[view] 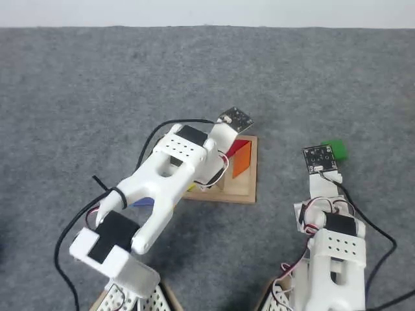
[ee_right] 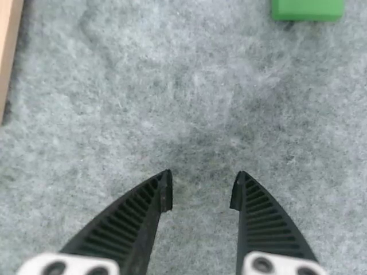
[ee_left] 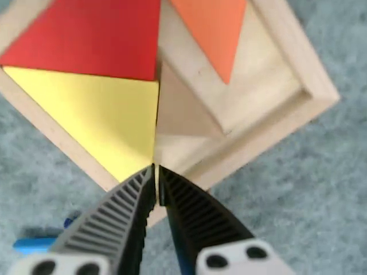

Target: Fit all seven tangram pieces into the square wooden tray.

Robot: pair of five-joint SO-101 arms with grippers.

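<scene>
The square wooden tray [ee_left: 298, 74] holds a red triangle [ee_left: 92, 34], a yellow triangle [ee_left: 103, 114] and an orange parallelogram [ee_left: 215, 28], with bare wood beside them. My left gripper [ee_left: 156, 170] is shut with nothing in it, its tips just above the tray's edge by the yellow triangle's corner. In the high view the left arm [view: 172, 172] covers much of the tray [view: 249, 191]. A green piece [view: 335, 149] lies on the carpet to the tray's right. My right gripper [ee_right: 200, 192] hangs open over bare carpet, short of the green piece [ee_right: 308, 8].
A blue piece [view: 144, 202] lies on the grey carpet left of the tray, partly under the left arm, and shows in the left wrist view as the blue piece [ee_left: 34, 243]. The tray's edge [ee_right: 8, 51] borders the right wrist view. Open carpet surrounds the tray.
</scene>
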